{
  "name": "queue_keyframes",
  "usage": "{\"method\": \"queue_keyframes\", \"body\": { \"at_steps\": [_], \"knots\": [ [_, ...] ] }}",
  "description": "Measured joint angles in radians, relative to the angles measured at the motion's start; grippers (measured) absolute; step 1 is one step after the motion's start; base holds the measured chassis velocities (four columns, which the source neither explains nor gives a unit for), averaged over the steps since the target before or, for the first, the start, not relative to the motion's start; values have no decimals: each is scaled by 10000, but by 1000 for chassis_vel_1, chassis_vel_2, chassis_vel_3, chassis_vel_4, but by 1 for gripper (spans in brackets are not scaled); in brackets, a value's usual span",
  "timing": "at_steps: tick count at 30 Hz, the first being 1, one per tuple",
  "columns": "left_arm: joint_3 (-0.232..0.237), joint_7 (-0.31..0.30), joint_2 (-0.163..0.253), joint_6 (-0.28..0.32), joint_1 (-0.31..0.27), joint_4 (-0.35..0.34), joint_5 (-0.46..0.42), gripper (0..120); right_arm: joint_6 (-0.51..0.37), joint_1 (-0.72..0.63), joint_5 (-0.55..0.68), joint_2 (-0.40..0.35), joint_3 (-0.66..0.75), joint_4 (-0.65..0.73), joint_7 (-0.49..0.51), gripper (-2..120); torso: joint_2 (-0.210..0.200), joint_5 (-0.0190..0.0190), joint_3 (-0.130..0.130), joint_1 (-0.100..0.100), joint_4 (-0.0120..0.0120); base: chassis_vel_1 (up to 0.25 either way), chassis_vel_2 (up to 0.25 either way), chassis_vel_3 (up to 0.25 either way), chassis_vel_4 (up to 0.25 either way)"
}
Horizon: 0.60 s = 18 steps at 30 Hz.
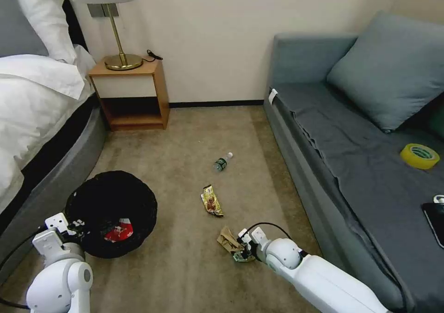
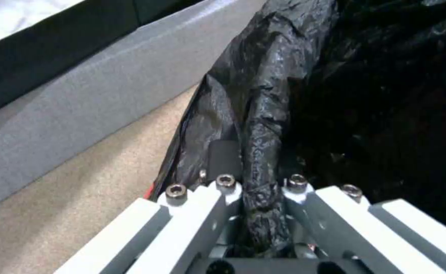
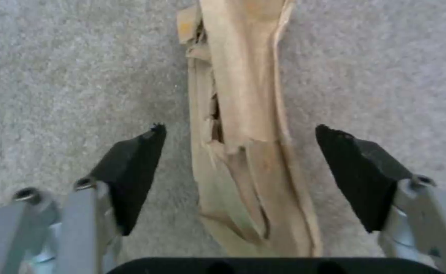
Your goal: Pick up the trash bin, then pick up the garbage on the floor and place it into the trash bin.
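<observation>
Your left pincer point(image 2: 256, 182) is clamped on the crinkled black-bagged round trash bin's point(image 1: 111, 206) rim, well above the carpet, while your right pincer point(image 3: 240, 167), fingers apart, straddles the crumpled tan paper wrapper point(image 3: 243, 125) on the floor.

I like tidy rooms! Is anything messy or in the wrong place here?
Yes. A crumpled tan paper wrapper, a gold-brown foil wrapper and a small clear bottle with a green label lie loose on the beige carpet, outside the black-bagged round trash bin.
</observation>
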Motion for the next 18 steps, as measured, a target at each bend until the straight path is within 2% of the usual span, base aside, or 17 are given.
{"method": "queue_keyframes", "body": {
  "at_steps": [2,3,6,9,12,13,16,18],
  "knots": [
    [-16,1,4,-2,-2,0,6,2,151,-1,-22,52,-25,-159,-43,67,0,2,0,0,0,0,0,0,0],
    [-16,1,4,-2,-2,0,6,2,151,-1,-22,52,-25,-159,-43,67,0,2,0,0,0,0,0,0,0],
    [-20,6,-2,-12,-47,40,26,2,274,-22,-65,34,-22,-239,-141,53,0,1,0,0,-1,0,0,0,0],
    [5,7,-21,-20,-79,85,61,2,339,-48,-77,9,8,-243,-151,45,0,0,0,0,0,0,0,0,0],
    [40,23,-54,-47,-121,156,123,2,444,-104,-78,-46,47,-242,-151,31,0,0,0,0,-1,0,0,0,0],
    [40,23,-54,-47,-121,156,123,2,444,-104,-78,-46,47,-242,-151,31,0,0,0,0,-1,0,0,0,0],
    [44,45,-61,-63,-142,195,152,2,529,-182,-62,-65,93,-237,-157,16,0,1,0,0,-1,0,0,0,0],
    [47,48,-61,-64,-142,197,157,2,552,-202,-63,-65,102,-236,-159,13,0,0,0,0,-1,0,0,0,0]
  ]
}}
